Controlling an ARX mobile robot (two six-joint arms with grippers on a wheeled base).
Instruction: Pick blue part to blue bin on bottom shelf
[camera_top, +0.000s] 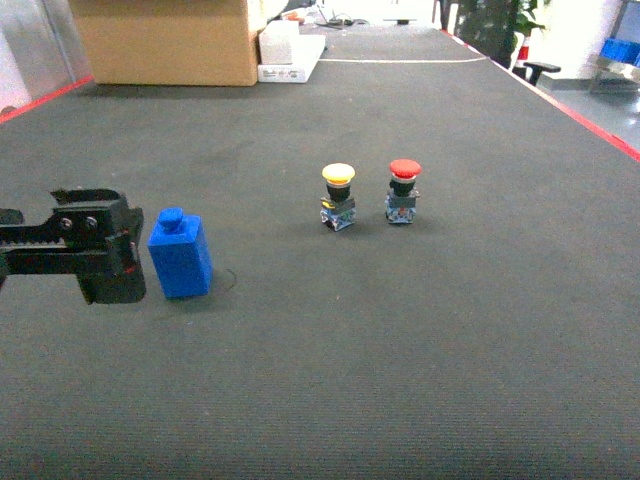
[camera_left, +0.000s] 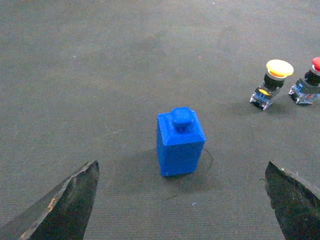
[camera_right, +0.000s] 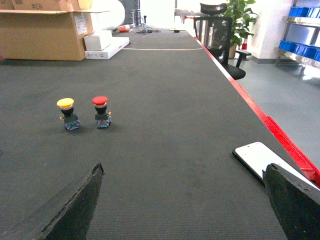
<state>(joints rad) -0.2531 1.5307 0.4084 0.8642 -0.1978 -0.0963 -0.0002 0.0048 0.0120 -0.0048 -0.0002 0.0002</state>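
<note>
here the blue part (camera_left: 179, 141) stands upright on the mat (camera_top: 400, 330), both arms' jaws wide, empty.

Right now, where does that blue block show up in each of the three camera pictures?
Head: blue part at left, beside the left gripper.
Left wrist: centre, ahead of the open fingers.
Right wrist: not in it.
Shared landmark: yellow button.
</note>
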